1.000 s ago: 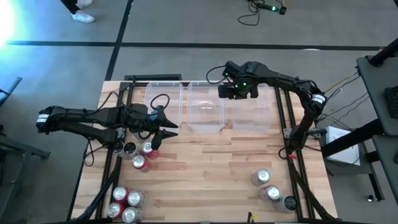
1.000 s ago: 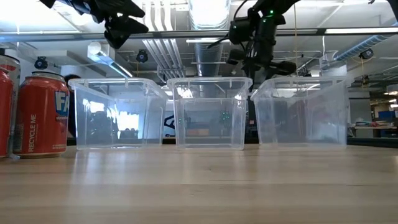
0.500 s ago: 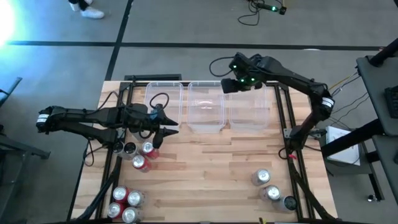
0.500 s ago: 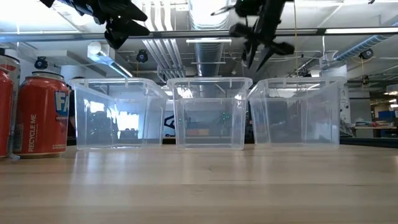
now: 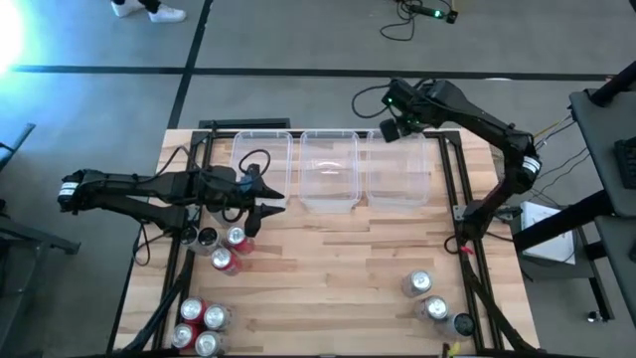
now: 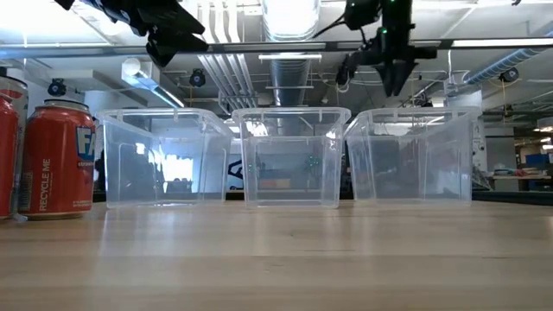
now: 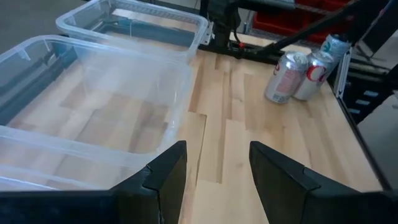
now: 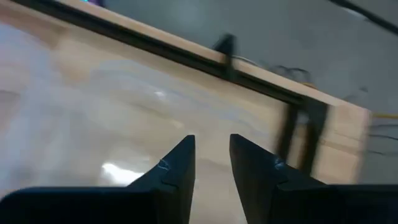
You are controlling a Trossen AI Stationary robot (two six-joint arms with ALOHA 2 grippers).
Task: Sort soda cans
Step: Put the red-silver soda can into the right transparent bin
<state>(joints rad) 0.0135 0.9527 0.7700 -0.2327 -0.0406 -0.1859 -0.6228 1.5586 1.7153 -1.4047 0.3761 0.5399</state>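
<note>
Right gripper [image 5: 397,127], empty with fingers slightly parted, hovers upper right over the clear rectangular plastic bin [image 5: 401,195]; it should retreat clear of the rim toward the silver cans [image 5: 424,295]. Left gripper [image 5: 260,211] waits spread apart.

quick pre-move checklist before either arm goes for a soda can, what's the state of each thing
1. Left gripper empty, fingers apart: ok.
2. Right gripper empty, jaws slightly apart: ok, but it hangs over the far end of the right bin, away from any can.
3. All three bins empty, including left bin and middle bin: ok.
4. Nearest cans upright just below the left gripper: ok.
5. Right-side cans upright, free of the arms: ok.
6. Sorting begun: not ok, no can binned.
</note>
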